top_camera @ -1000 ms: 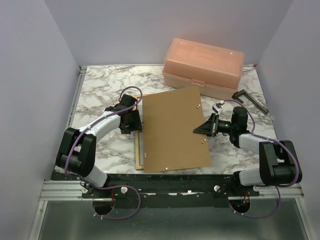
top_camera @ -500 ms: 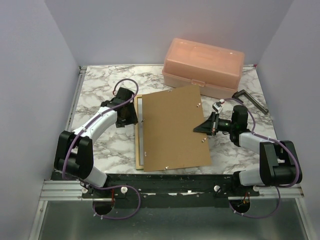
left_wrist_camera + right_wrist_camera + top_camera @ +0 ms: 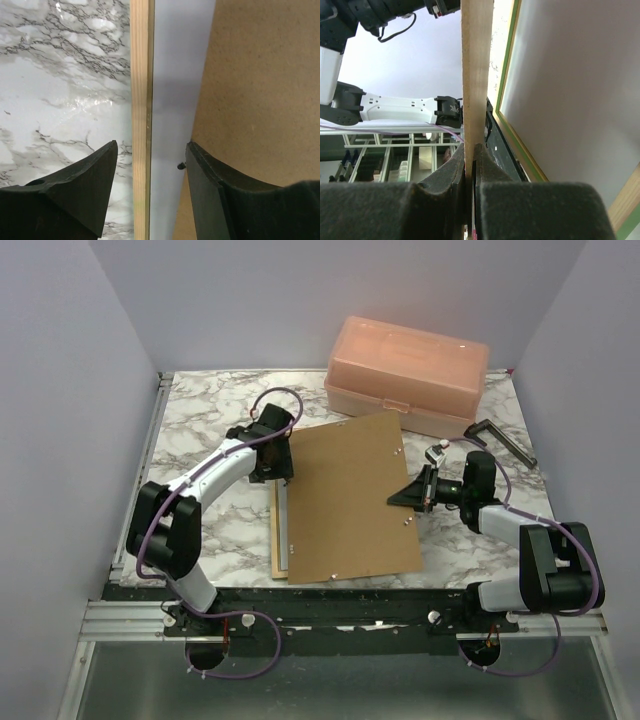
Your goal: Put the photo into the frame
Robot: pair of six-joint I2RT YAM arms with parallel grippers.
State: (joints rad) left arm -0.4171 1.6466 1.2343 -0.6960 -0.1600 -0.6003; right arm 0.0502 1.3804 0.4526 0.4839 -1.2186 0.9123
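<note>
The frame (image 3: pixel 276 545) lies back up on the table, its pale wood rail (image 3: pixel 140 100) showing. The photo's white reverse (image 3: pixel 175 90) shows as a narrow strip inside that rail. A brown backing panel (image 3: pixel 345 500) covers most of both and is lifted on its right side. My right gripper (image 3: pixel 412 495) is shut on that panel's right edge (image 3: pixel 476 75); beneath the panel I see the frame's green edge (image 3: pixel 506 80) and the white photo (image 3: pixel 570 100). My left gripper (image 3: pixel 277 468) hangs open over the frame's far left part, its fingers (image 3: pixel 85 185) straddling rail and white strip without touching.
A peach plastic box (image 3: pixel 405 375) stands at the back right, just beyond the panel's far corner. A dark L-shaped tool (image 3: pixel 503 440) lies behind my right arm. Marble tabletop (image 3: pixel 200 420) shows left of the frame.
My left gripper has moved away from the arm bases. The right gripper and panel have not moved.
</note>
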